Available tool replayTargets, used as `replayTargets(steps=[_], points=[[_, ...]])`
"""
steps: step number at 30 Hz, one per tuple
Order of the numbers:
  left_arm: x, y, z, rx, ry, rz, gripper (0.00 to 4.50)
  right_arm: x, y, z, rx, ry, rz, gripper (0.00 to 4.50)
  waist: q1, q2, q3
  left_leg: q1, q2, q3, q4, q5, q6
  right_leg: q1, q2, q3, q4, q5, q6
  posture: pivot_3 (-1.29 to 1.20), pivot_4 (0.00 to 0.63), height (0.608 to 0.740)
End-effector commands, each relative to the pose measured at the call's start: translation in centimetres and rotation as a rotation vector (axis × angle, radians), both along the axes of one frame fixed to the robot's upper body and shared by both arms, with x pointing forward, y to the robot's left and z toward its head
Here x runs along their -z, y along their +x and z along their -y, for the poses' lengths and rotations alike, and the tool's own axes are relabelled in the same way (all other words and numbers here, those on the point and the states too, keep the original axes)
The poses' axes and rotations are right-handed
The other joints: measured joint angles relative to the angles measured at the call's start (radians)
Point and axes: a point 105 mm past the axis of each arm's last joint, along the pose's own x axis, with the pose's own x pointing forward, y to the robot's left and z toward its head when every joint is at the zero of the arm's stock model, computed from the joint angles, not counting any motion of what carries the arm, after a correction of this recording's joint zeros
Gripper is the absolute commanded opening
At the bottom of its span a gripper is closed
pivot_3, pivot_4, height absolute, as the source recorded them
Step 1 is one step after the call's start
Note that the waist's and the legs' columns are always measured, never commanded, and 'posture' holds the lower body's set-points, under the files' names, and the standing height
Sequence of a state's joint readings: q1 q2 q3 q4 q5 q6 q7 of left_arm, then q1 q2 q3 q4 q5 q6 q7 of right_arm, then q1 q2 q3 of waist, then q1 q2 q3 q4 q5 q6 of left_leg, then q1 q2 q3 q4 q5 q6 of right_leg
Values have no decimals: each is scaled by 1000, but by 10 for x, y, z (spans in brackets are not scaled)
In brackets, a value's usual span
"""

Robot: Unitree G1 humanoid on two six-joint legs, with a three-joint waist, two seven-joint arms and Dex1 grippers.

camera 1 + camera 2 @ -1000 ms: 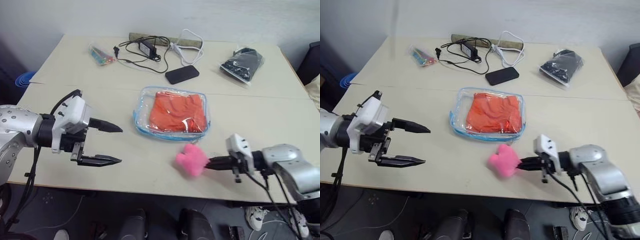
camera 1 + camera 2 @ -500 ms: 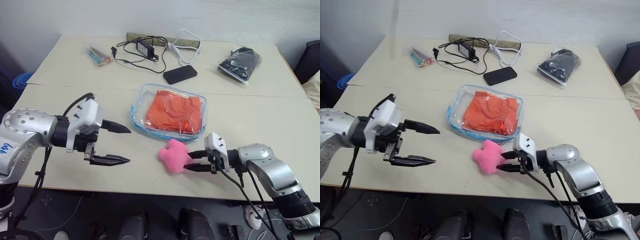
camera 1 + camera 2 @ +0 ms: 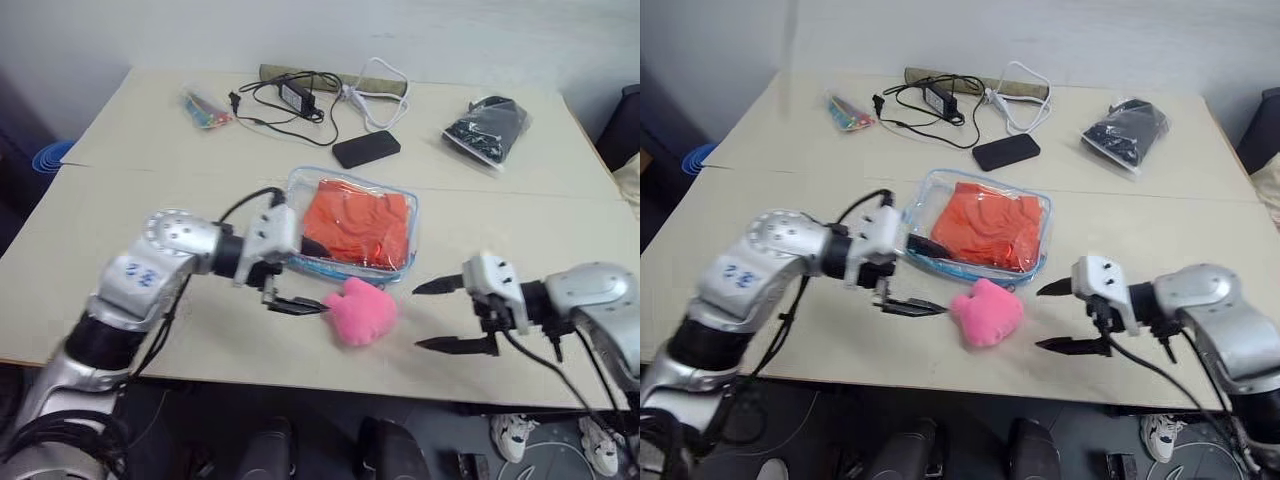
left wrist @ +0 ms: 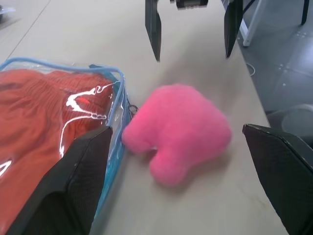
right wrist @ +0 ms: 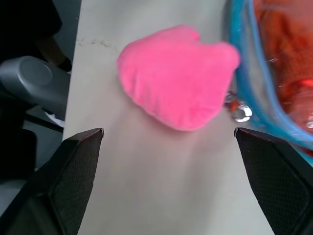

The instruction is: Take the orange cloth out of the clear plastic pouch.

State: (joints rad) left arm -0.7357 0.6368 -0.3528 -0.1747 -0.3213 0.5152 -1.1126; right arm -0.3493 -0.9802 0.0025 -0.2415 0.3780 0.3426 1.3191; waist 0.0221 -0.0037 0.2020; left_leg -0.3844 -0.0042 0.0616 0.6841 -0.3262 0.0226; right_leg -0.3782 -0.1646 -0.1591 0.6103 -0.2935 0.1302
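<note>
1 orange cloth point(image 3: 355, 218), 1 clear plastic pouch point(image 3: 404, 262).

Silver-grey rounded arm shells are seen, blue markings on the left one, white wrist housings, black cables, tapered black fingers point(image 3: 445, 285).

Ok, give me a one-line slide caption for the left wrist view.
Open left hand straddles a pink plush toy beside the clear pouch holding the orange cloth; open right hand opposite.
</note>
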Motion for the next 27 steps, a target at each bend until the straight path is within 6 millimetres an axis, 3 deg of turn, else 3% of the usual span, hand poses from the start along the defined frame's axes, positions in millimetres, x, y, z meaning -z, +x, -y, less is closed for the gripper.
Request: replayTargets(steps=[1,5,9,12,14,21,24,27], points=[[11,-3,15,67,44,39,4500,-1,30,11,-25,-188,254,4492,-5,0,0,1,0,1,0,0,0,-1,0,1,0,0,0,0,150,740],[39,-12,20,143,163,61,4500,2,59,3,-46,-215,371,4492,-10,0,0,0,1,1,0,0,0,-1,0,1,0,0,0,0,150,740],[60,-4,23,125,220,90,4500,11,81,-20,-81,-205,469,4492,-10,0,0,-2,1,1,0,0,0,-3,0,0,0,0,0,0,150,740],[65,-4,22,137,218,90,3913,16,86,-34,-97,-160,481,4500,-6,0,0,-2,2,0,0,0,0,-2,0,0,1,0,0,0,150,740],[65,-2,20,117,209,86,3376,17,87,-35,-106,-160,491,4119,0,0,0,-2,3,0,0,0,0,-2,0,0,0,0,0,0,150,740],[66,0,10,79,207,80,1354,14,82,-30,-135,-179,490,1910,-2,0,0,-1,3,0,1,0,0,-2,0,0,2,0,0,0,150,740],[66,4,10,39,196,78,527,13,79,-28,-145,-171,453,1904,-4,0,0,-1,3,0,1,0,0,-2,0,0,1,0,0,0,150,740],[64,7,12,17,185,80,325,13,79,-25,-143,-160,419,2095,-3,0,0,-1,4,0,1,0,0,-2,0,0,2,0,0,0,150,740]])
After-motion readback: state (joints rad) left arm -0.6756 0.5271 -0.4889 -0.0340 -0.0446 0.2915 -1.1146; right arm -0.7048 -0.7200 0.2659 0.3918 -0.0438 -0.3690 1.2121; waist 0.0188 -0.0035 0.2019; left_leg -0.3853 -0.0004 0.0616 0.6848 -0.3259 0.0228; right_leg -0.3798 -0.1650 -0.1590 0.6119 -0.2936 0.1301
